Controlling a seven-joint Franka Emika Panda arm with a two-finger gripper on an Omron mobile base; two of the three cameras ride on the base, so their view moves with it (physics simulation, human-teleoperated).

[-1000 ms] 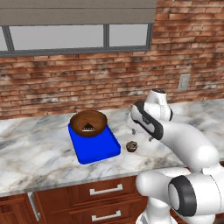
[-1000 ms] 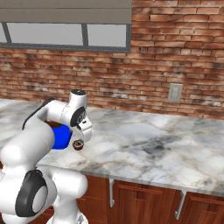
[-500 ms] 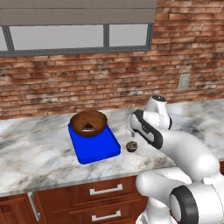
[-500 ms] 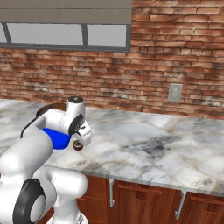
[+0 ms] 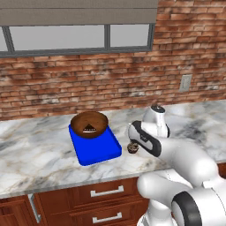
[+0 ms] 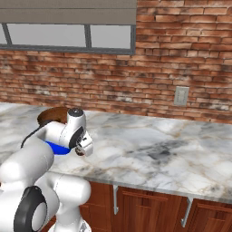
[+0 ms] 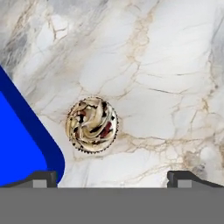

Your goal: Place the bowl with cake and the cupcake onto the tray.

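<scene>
Already the bowl with cake [image 5: 89,125] sits on the tray's [image 5: 99,152] far end; the cupcake [image 7: 92,124] waits on the tabletop [image 7: 166,87] just beside the tray, below the spread, empty pincer [image 7: 111,177].

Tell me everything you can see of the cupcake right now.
The cupcake is a small round cake seen from above in the hand view, with a swirled cream-and-brown top flecked with dark red and a finely pleated dark edge. It sits upright on the marble counter, close beside a rounded corner of the blue tray but apart from it, not on it. The open gripper hangs above it without touching. In the left base view it looks like a tiny dark lump by the tray.
</scene>
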